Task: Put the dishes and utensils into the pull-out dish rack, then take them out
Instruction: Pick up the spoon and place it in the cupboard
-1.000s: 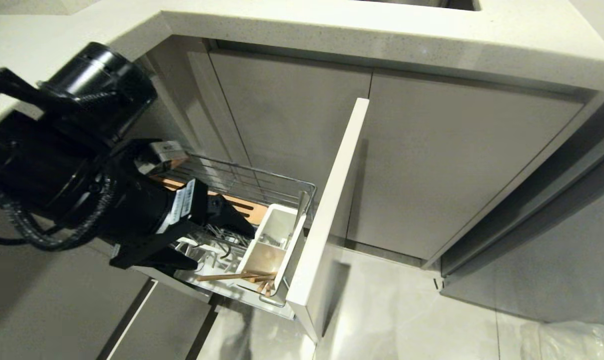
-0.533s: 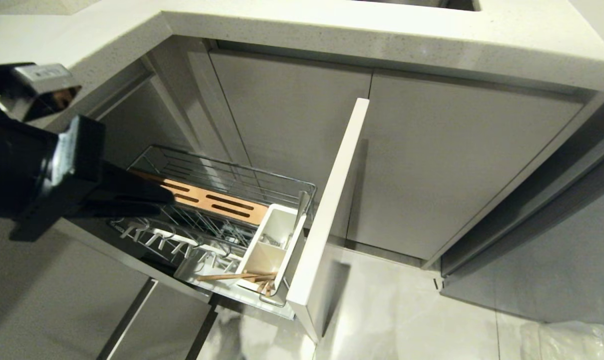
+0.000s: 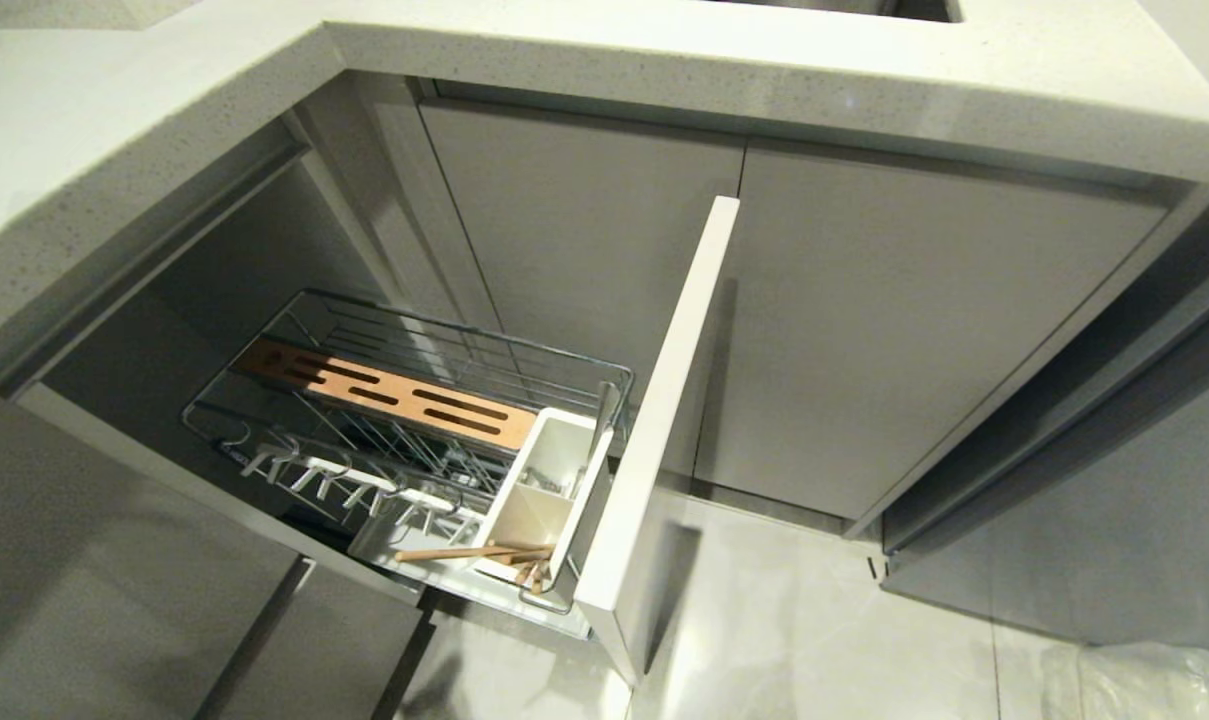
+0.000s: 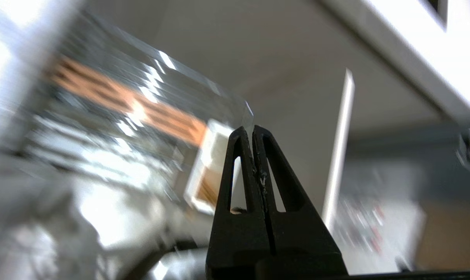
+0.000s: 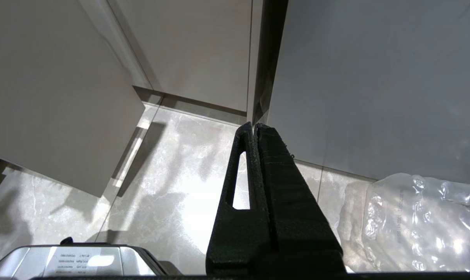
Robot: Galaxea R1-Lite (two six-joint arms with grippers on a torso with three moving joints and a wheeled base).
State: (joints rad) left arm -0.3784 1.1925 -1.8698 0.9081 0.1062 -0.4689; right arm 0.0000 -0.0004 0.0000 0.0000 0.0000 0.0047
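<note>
The pull-out dish rack (image 3: pixel 524 352) stands drawn out from the corner cabinet, with its wooden strip (image 3: pixel 384 385) along the back and its pale front panel (image 3: pixel 664 420) on the right. Its white caddy (image 3: pixel 554 450) holds the chopsticks (image 3: pixel 474 552), which lie slanted at the near end. A slim metal spoon handle (image 3: pixel 600 425) stands at the far end. The wire slots hold nothing, and the dishes are out of view. My left gripper (image 4: pixel 252 130) is shut and empty, off to the left of the rack and facing the caddy (image 4: pixel 207 171). My right gripper (image 5: pixel 254 126) hangs shut over the floor.
A pale stone countertop (image 3: pixel 664 60) overhangs the rack. Grey cabinet doors (image 3: pixel 914 330) stand to the right of the front panel. A lower grey drawer front (image 3: pixel 114 580) lies at the near left. A clear plastic bag (image 5: pixel 425 221) lies on the tiled floor at the right.
My left arm has lifted out of the rack and swung up and to the left, out of the head view. The rack, chopsticks and spoon have not moved.
</note>
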